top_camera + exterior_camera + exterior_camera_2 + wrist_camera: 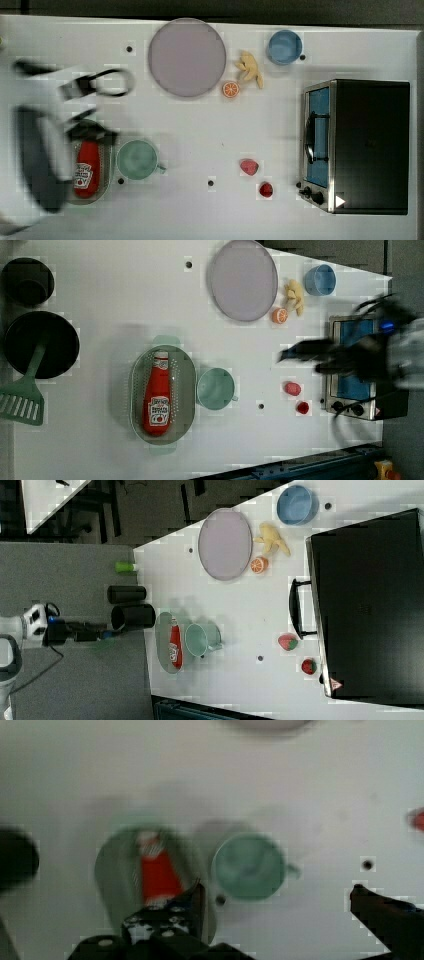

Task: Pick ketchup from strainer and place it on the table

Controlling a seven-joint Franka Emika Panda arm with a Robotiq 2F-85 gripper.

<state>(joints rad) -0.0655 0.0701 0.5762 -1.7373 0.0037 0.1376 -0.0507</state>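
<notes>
Inside the perforated oval strainer [186, 385] lies the ketchup [157, 400] — glossy red plastic.

I count one ketchup [158, 394] in one strainer [137, 395], one teal cup [215, 388], one blue bowl [320, 279], one lilac plate [243, 279]. Fruit: two strawberries [249, 166] [266, 189], one orange half [230, 89], one banana [250, 68]. Also one toaster oven [370, 146], one spatula [22, 395], two black round containers [27, 280] [41, 344].

The ketchup [157, 399] lies uncovered in the strainer [136, 390], open from above. In the left view, the teal cup [215, 388] stands just beside the strainer's right rim; bare table [100, 315] spreads on its right and far sides.
</notes>
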